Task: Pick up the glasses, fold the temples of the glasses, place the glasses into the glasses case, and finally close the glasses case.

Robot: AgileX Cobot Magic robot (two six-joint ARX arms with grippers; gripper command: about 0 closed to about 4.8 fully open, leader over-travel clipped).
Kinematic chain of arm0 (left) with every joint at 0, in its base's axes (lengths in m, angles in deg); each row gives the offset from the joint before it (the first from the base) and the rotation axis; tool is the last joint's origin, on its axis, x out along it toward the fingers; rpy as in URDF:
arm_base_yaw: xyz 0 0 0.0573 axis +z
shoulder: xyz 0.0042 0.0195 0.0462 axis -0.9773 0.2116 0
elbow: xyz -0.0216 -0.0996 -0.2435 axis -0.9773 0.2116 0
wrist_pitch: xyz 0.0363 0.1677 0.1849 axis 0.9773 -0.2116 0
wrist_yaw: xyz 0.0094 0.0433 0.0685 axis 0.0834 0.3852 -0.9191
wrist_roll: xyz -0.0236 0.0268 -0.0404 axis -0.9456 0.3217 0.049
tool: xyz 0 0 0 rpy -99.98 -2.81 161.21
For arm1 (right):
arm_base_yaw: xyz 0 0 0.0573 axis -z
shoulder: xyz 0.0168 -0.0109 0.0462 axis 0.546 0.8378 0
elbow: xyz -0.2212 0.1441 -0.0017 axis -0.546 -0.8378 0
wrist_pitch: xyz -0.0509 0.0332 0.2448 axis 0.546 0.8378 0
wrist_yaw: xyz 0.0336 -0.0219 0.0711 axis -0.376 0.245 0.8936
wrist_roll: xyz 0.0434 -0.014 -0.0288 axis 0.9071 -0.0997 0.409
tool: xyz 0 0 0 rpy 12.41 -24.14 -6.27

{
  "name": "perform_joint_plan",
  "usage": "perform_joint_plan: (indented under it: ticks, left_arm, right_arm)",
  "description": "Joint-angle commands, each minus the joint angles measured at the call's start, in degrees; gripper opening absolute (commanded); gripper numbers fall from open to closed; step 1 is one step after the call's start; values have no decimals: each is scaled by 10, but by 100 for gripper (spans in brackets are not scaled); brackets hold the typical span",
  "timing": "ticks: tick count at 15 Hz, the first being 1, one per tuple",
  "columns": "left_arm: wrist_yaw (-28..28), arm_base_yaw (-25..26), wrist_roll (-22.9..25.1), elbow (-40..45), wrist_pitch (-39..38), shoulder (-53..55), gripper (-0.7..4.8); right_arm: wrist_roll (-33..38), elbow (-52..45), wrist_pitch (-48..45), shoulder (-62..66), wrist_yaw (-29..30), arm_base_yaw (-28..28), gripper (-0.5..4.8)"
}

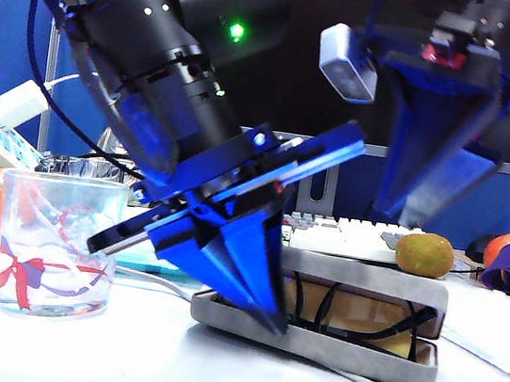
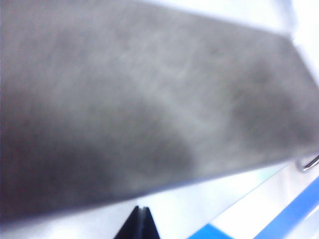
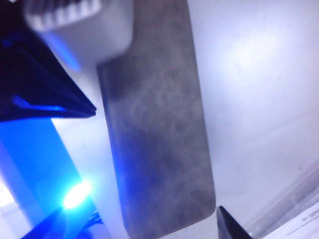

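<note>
The glasses case (image 1: 361, 315) lies on the white worktop (image 1: 165, 359) with its lid only partly lowered, and the glasses (image 1: 352, 311) sit inside it, their black temples (image 1: 407, 328) showing in the gap against the beige lining. The likeliest trouble, as I judge it, is a temple or its curved tip being pinched between lid and base if the lid is pressed down while a part sits high near the rim; that could bend the frame or keep the case from latching. A second risk is the case sliding or tipping across the smooth worktop if it is pushed from one end only, perhaps towards the tumbler (image 1: 57, 244) just beside it. The left pincer (image 1: 262, 311) comes down at a steep slant from the left, its jaws closed together with nothing between them, tips at the case's near-left end, at the gap between lid and base; whether they touch it I cannot tell. The right pincer (image 3: 149, 174) hangs above the case's right part with jaws spread wide and empty, looking straight down on the grey lid.
</note>
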Motion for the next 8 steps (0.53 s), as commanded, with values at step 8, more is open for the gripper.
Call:
perform_joint_plan:
  ticks: [8]
  left_arm:
    - [18, 3, -11, -1, 19, -2, -3]
  right_arm:
    - [-35, -108, -83, -45, 1, 0, 392]
